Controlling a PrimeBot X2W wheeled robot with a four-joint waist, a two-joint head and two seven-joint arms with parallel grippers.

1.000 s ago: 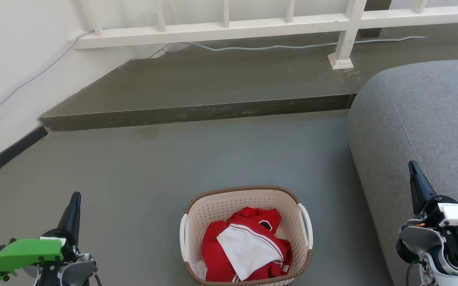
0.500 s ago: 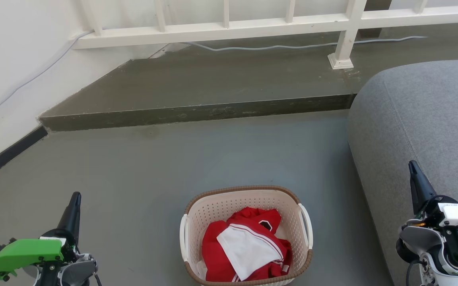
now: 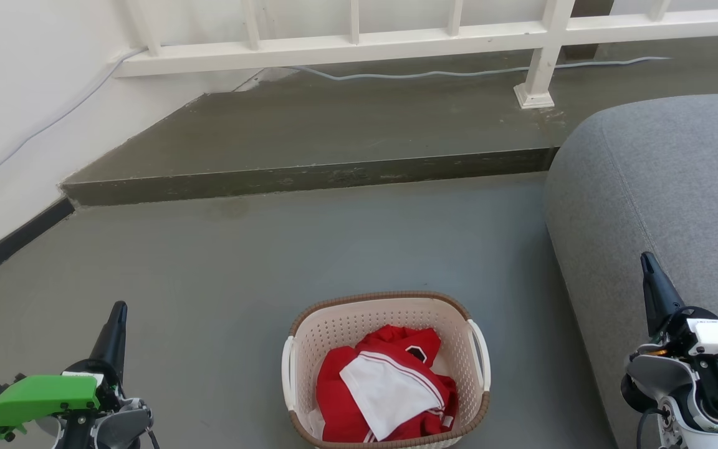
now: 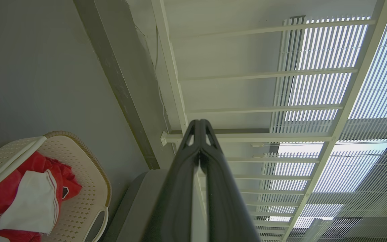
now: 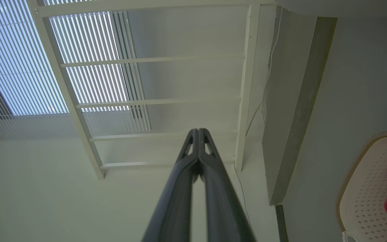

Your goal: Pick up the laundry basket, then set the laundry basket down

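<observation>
Cream perforated plastic under a brown woven-look rim, the laundry basket (image 3: pixel 341 333) sits upright on the grey floor (image 3: pixel 222 262) close before the robot, holding a red and white garment (image 3: pixel 390 383). The left gripper (image 3: pixel 119 308) hangs well apart on its left. The right gripper (image 3: pixel 646 260) hangs well apart on its right, beside a grey sofa (image 3: pixel 658 181). Both have their fingers pressed together on nothing. That fits a basket waiting to be lifted, or one already set back down; I cannot tell which. Should a lift lie ahead, it would call for grasping the white side handles (image 3: pixel 482 355). Farther off run a concrete step (image 3: pixel 309 178) and a white railing (image 3: pixel 359 42).
</observation>
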